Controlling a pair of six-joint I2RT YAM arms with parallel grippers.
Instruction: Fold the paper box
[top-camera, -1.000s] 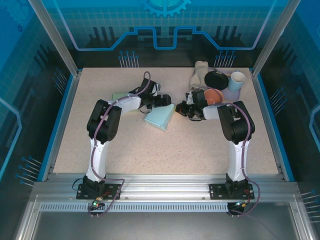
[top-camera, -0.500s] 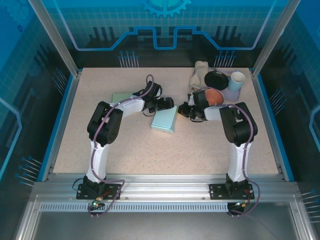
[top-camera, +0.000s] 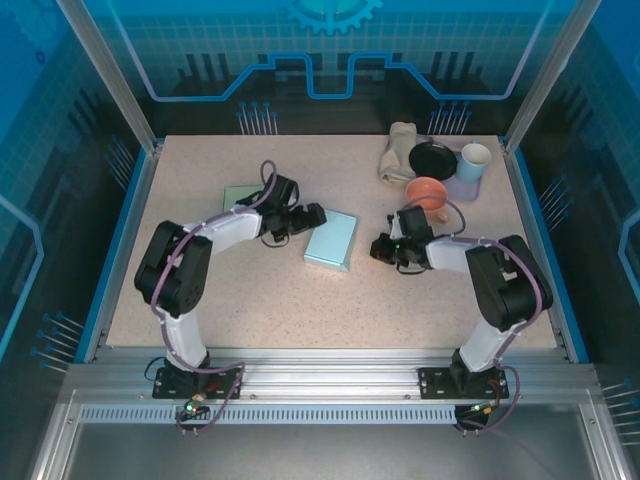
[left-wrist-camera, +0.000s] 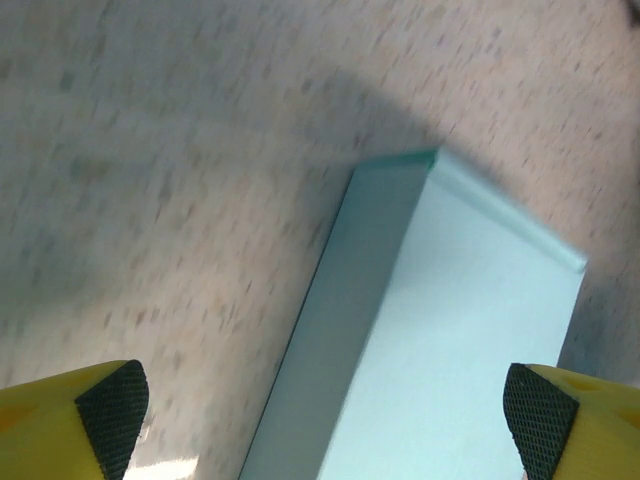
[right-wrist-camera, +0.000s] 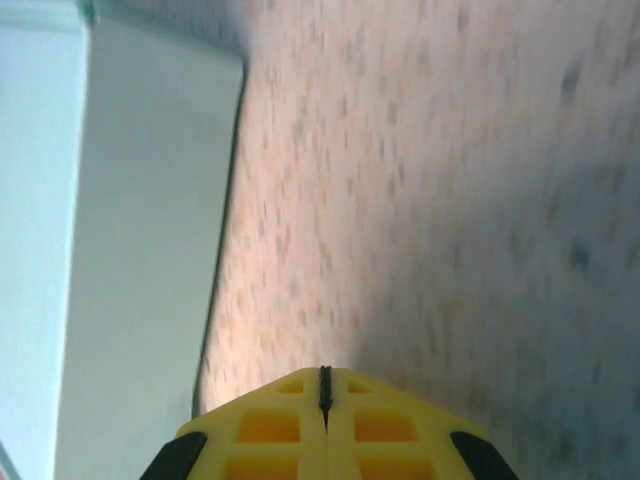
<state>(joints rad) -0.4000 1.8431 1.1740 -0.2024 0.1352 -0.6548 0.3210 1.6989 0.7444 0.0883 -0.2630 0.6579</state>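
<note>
While both arms reach in from their bases at the near edge of the table (top-camera: 300, 310), the right gripper (top-camera: 381, 249) sits low over the surface. It is to the right of the paper box (top-camera: 331, 241), near it but apart from it. The right wrist view shows its jaws clenched together with nothing between them, and a pale wall of the box lies to their left.

The box is a light teal, closed rectangular block. It lies flat near the middle of the table, with its long side running near to far at a slight tilt.

The left gripper (top-camera: 312, 214) is just beside the far left corner of the box. It is released: the left wrist view shows the black pads (left-wrist-camera: 110, 405) spread wide, with the top face of the box seen between them.

Farther left, a flat pale green sheet (top-camera: 238, 194) lies partly under the left arm.

At the far right stand:
- an orange bowl (top-camera: 428, 190)
- a black round lid (top-camera: 432, 160)
- a light blue cup (top-camera: 474, 160)
- a beige cloth (top-camera: 398, 152)
</note>
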